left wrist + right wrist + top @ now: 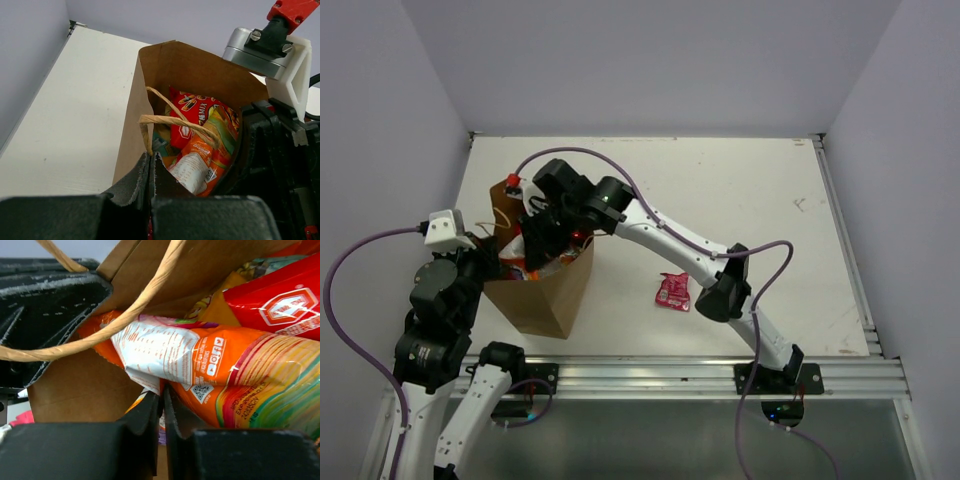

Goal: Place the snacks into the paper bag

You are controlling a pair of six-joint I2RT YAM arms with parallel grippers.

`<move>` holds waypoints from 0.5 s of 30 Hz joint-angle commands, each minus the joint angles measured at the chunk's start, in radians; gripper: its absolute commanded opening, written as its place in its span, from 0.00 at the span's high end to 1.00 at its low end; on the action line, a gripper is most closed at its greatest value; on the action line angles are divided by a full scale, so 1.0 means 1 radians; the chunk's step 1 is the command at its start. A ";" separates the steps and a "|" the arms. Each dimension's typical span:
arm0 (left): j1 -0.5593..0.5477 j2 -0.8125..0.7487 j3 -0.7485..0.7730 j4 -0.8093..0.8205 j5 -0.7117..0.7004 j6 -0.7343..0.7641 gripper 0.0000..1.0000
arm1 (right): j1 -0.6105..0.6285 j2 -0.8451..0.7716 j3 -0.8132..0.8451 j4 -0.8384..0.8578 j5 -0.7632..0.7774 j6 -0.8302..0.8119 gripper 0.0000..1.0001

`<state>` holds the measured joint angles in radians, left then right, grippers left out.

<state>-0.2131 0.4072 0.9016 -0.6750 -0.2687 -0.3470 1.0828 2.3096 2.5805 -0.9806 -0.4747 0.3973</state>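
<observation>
Left pincer was clenched on the rim of the tall brown kraft paper bag, with the bag's twisted paper handle arching just beyond its tips. Right pincer sat inside the bag, all but closed. Its tips touched the crinkled edge of a glossy orange packet, though whether they gripped it could not be told. A shiny red packet lay behind that. Well outside both pincers, a small pink packet lay flat on the matte white table.

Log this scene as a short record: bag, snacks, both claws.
paper bag: upright, left side of the table, mouth open
inside: red packet, orange packet, others partly hidden
left out: one pink packet on the table, right of the bag
left claw: shut on the bag's rim
right claw: nearly shut, inside the bag mouth by the orange packet
</observation>
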 commanded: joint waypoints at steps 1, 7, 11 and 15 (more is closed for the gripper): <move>-0.014 -0.005 0.020 0.058 0.011 0.016 1.00 | 0.012 -0.025 0.021 -0.066 -0.004 -0.032 0.82; -0.016 -0.002 0.013 0.068 0.017 0.014 1.00 | 0.015 -0.296 -0.014 0.011 0.211 -0.139 0.27; -0.016 -0.004 0.014 0.063 0.014 0.014 1.00 | 0.028 -0.609 -0.266 0.201 0.424 -0.160 0.18; -0.016 -0.007 0.013 0.063 0.016 0.014 1.00 | 0.028 -0.844 -0.497 0.208 0.693 -0.186 0.13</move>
<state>-0.2195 0.4072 0.9016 -0.6613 -0.2672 -0.3473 1.1099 1.6619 2.1975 -0.8379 -0.0566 0.2581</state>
